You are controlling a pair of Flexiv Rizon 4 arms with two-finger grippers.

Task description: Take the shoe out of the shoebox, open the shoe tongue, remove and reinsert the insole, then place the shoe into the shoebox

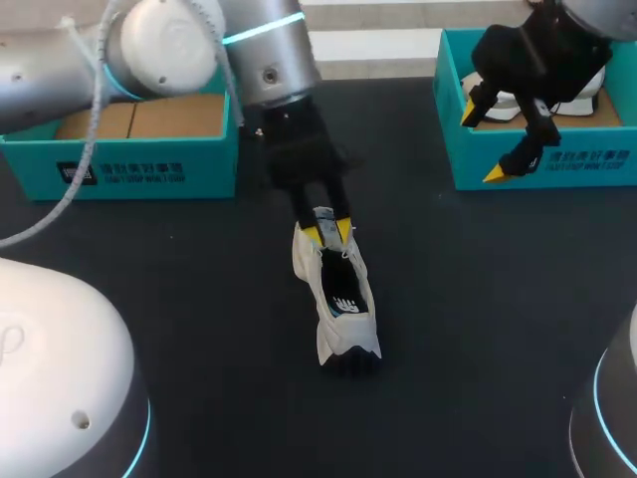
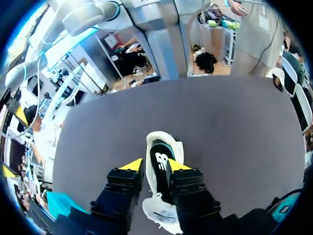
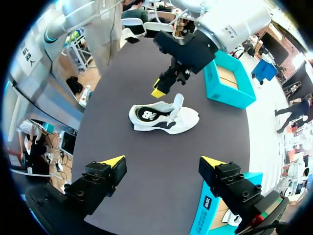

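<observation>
A white shoe (image 1: pixel 343 319) with a black insole lies on the dark table mid-scene, also seen in the wrist views (image 2: pixel 159 137) (image 3: pixel 166 120). My left gripper (image 1: pixel 327 234) (image 2: pixel 155 165) reaches down onto its front. The fingers are narrowed, with the raised white tongue (image 1: pixel 323 215) (image 2: pixel 161 215) (image 3: pixel 178 102) between them, not yet pinched. My right gripper (image 1: pixel 482 142) (image 3: pixel 162 160) hangs open and holds nothing. It is above the front wall of the right teal shoebox (image 1: pixel 537 164), far to the right of the shoe.
A second white shoe (image 1: pixel 587 95) lies inside the right shoebox. A second teal box (image 1: pixel 139 164) (image 3: pixel 230 83) with a cardboard floor stands at the back left. Dark bare tabletop (image 1: pixel 468 329) surrounds the shoe.
</observation>
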